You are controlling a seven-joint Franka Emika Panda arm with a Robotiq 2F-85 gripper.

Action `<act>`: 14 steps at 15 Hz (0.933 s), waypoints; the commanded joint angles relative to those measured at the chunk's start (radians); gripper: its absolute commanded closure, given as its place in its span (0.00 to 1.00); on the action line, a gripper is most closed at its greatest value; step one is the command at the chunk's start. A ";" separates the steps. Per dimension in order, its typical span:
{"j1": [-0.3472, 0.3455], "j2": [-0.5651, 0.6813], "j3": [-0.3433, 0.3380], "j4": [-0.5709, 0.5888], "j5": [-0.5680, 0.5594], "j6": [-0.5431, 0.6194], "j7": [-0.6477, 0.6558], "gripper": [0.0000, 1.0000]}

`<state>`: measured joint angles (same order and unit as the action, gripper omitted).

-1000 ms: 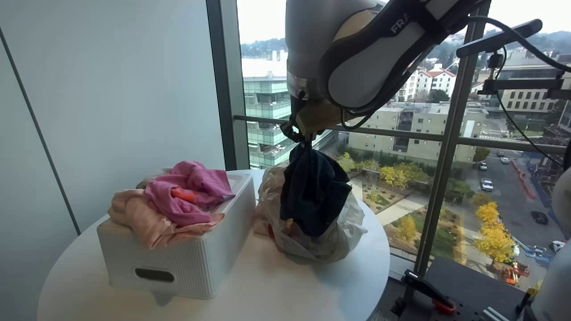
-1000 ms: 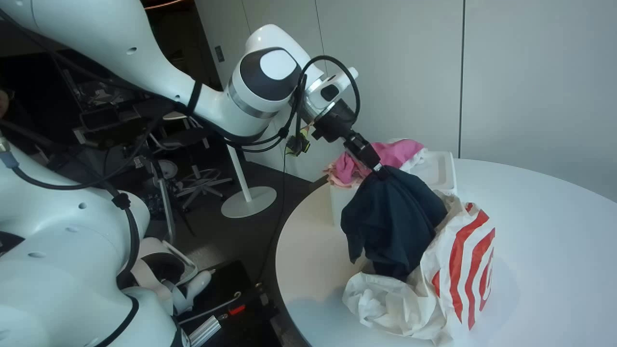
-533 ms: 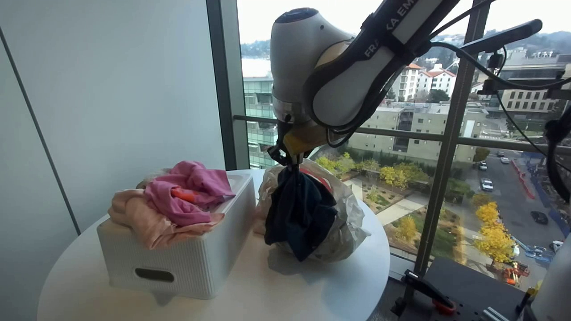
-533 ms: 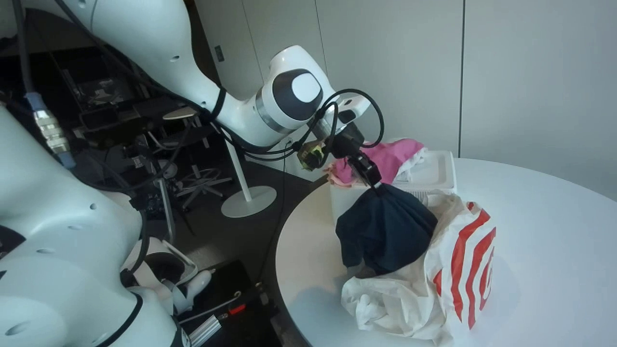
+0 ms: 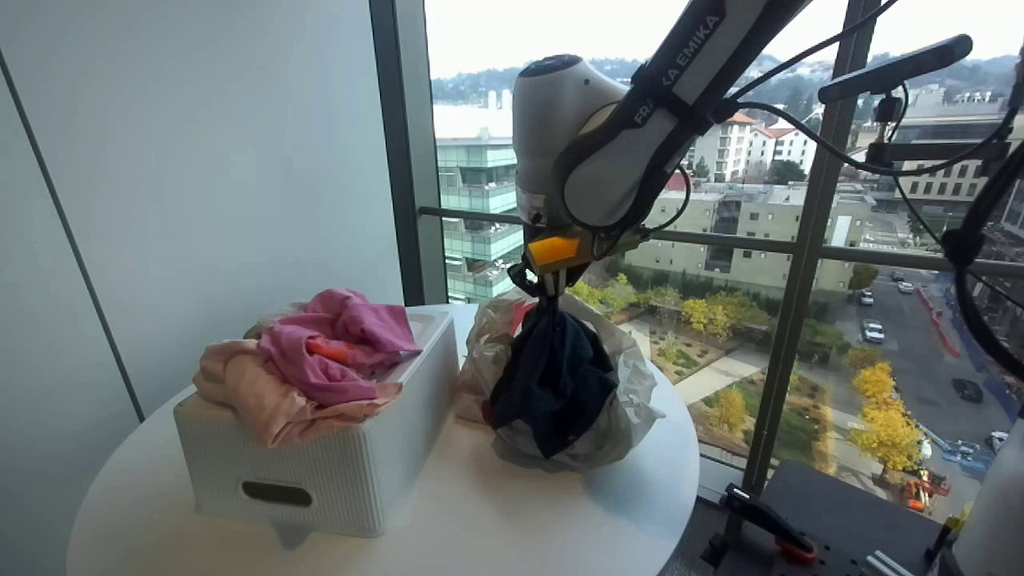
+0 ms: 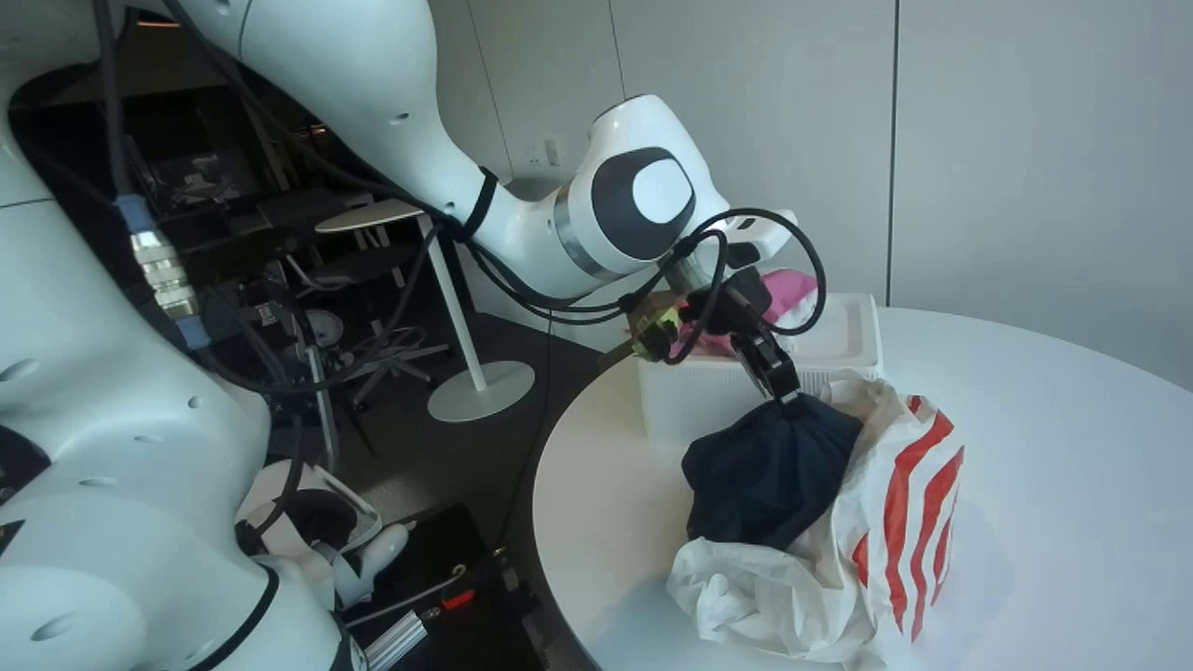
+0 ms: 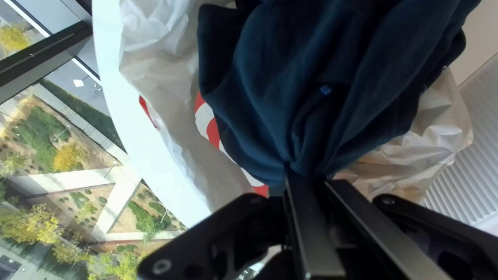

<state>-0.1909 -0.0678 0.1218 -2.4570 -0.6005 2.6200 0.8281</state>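
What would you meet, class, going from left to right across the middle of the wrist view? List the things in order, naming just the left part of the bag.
Garden outside the window → table → left part of the bag → dark blue cloth → ribbed box.

Upper-floor office or lab, cannot tell which: tall window (image 5: 804,256) above street (image 5: 916,368), swivel chair (image 6: 362,267), panelled wall (image 6: 979,158).
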 commanded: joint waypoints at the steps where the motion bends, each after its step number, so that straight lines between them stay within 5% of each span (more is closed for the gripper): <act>1: 0.030 -0.019 -0.054 0.039 -0.109 0.002 0.116 0.95; 11: 0.092 0.216 -0.145 0.164 -0.246 -0.001 0.255 0.95; 14: 0.134 0.288 -0.200 0.224 -0.370 -0.032 0.388 0.96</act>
<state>-0.1085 0.1453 -0.0218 -2.3161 -0.8671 2.6154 1.0962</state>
